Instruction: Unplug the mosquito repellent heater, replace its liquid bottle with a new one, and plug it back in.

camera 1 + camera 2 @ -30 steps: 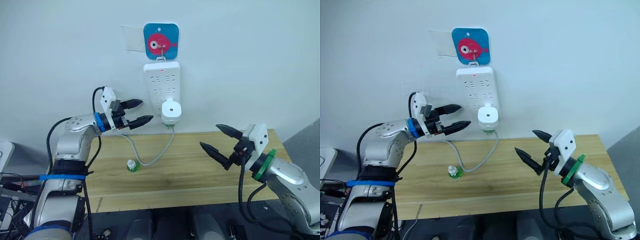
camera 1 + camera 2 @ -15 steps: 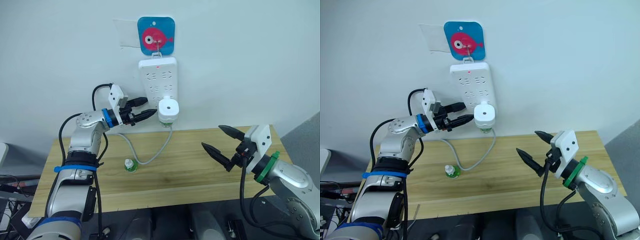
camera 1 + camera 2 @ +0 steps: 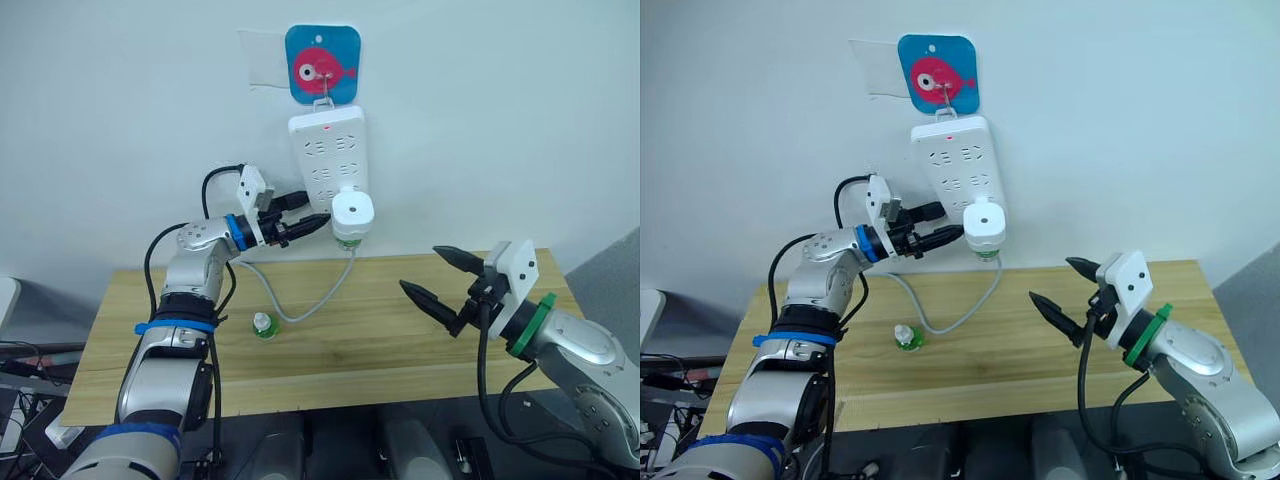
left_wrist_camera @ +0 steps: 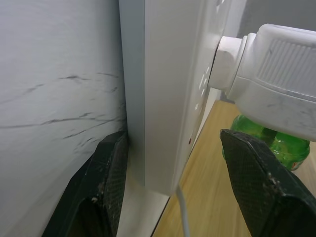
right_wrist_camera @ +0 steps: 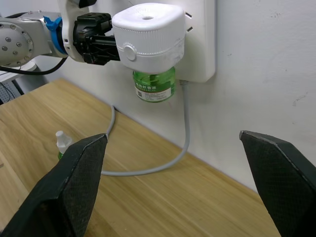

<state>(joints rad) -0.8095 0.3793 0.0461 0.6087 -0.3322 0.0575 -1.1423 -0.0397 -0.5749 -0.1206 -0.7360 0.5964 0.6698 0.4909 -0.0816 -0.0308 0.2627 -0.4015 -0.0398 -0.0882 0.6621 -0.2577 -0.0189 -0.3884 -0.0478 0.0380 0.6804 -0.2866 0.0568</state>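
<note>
Hanging plugged into the wall-hung power strip, the mosquito repellent heater is sitting just beside the left gripper, fingers spread; the right gripper is hovering open over the wooden table.

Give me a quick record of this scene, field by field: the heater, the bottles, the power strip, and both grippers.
heater: mosquito repellent heater, plugged into the power strip, green bottle screwed in beneath
power strip: white power strip hanging on the wall from a hook, grey cable looping onto the table
spare bottle: small green bottle upright on the wooden table
left gripper: left gripper open, fingertips beside the heater, at the strip's edge
right gripper: right gripper open, above the table, holding nothing
</note>
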